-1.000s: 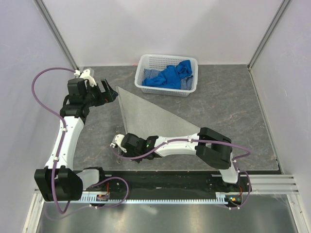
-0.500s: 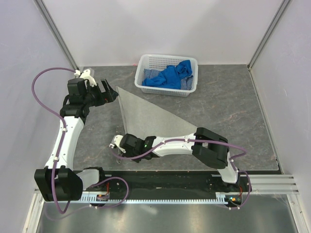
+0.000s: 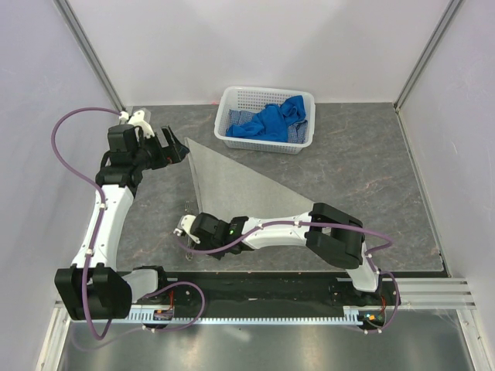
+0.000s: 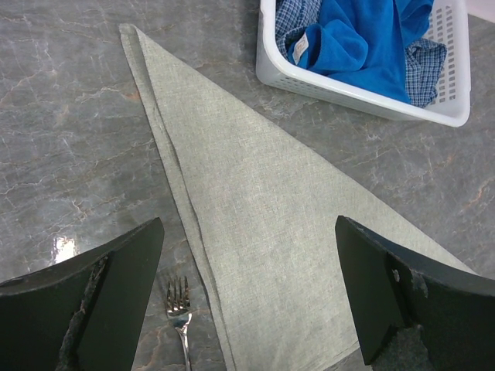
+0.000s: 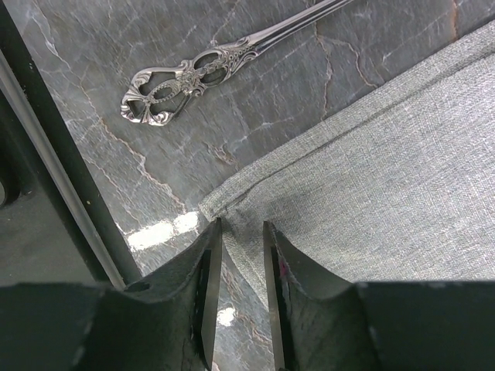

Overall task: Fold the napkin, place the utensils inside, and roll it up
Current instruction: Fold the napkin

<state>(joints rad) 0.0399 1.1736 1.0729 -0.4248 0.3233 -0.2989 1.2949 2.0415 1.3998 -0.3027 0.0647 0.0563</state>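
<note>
The grey-beige napkin (image 3: 232,182) lies flat on the table, folded into a triangle; it also shows in the left wrist view (image 4: 263,201). The silver fork (image 4: 178,297) lies on the table just left of the napkin's left edge, and its ornate handle shows in the right wrist view (image 5: 201,73). My left gripper (image 3: 176,148) is open and empty, held above the napkin's far left corner. My right gripper (image 5: 241,232) is low at the napkin's near left corner (image 5: 224,205). Its jaws stand a narrow gap apart astride the cloth's edge, and bare table shows between them.
A white basket (image 3: 232,104) with bright blue cloths (image 3: 271,120) stands at the back, just beyond the napkin's far edge. The table's black front rail (image 5: 46,154) runs close beside my right gripper.
My right arm's elbow has shifted a little to the left; its gripper stays at the napkin's near left corner. The left arm has not moved.
</note>
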